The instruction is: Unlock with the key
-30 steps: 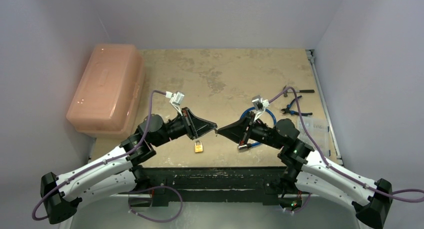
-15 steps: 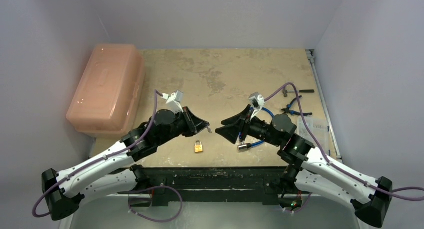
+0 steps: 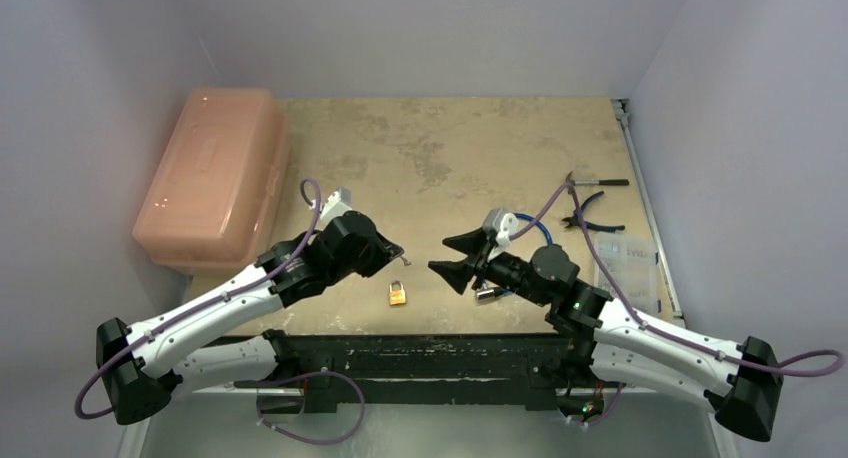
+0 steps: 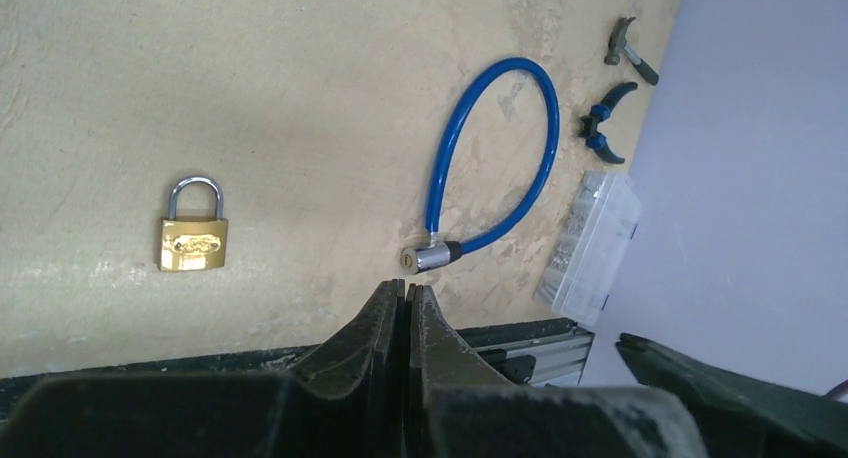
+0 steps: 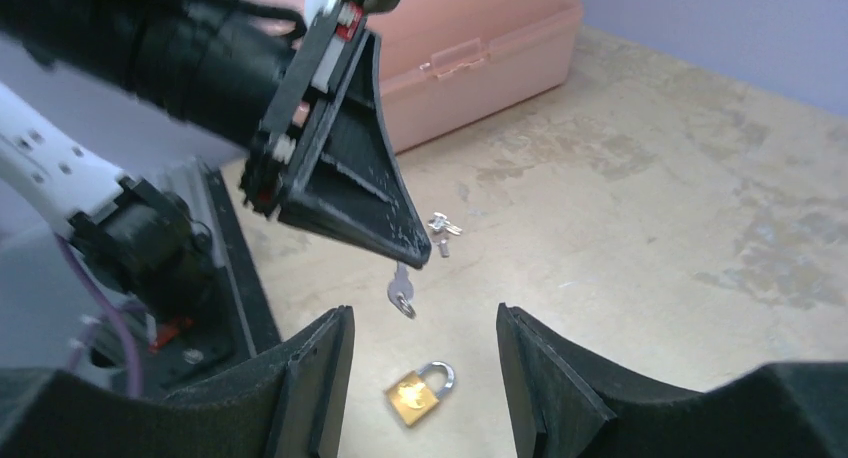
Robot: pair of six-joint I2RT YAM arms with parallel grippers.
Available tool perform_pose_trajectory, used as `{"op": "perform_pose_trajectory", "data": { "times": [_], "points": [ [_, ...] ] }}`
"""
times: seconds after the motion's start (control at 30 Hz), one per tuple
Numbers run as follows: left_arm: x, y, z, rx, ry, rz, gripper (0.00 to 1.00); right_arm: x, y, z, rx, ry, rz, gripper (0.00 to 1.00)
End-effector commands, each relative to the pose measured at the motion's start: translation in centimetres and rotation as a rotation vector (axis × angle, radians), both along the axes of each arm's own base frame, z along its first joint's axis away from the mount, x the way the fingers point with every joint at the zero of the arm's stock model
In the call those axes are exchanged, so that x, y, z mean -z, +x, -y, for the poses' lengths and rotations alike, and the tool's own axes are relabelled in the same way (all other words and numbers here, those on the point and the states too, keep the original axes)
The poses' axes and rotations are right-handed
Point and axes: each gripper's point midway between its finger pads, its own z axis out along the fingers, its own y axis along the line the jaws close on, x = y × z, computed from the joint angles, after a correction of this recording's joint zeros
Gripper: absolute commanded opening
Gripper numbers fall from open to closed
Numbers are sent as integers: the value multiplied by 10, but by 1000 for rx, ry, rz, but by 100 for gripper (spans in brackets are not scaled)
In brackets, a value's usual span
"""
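Tan scuffed bench [image 3: 450,148], grey walls. Top view: padlock [image 3: 398,294] lies flat near the front edge between the arms, with its shackle pointing to the back. Left gripper [image 3: 398,255] is just behind it, jaws together on a small key [image 3: 403,262]. Right gripper [image 3: 447,256] faces it, jaws apart and empty. Pink box [image 3: 210,173] at far left.

Left wrist: jaws pressed together (key hidden here). Padlock [image 4: 193,236] has its long axis up-down in frame, shackle up. Blue cable lock [image 4: 500,148] lies to its right, apart.

Right wrist: key [image 5: 401,288] hangs from the left gripper [image 5: 420,250] tip, near vertical, ringed head down, off the bench. Padlock [image 5: 418,393] lies below, shackle pointing up-right. Loose keys [image 5: 441,223] lie behind. Right jaws stand wide apart.
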Motion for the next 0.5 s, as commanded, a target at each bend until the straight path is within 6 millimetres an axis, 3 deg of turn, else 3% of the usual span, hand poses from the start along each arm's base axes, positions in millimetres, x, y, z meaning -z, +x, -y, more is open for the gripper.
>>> {"op": "perform_pose_trajectory", "data": {
  "times": [0.0,0.13,0.47],
  "points": [
    [-26,5,8,-83,-93,-47,0,-32,7,4,51,66,336,61],
    [-29,5,16,-99,-123,-99,0,-18,5,-6,25,-4,422,60],
    [-36,5,35,-59,-227,-152,0,-11,9,-21,26,-58,530,56]
  ]
}}
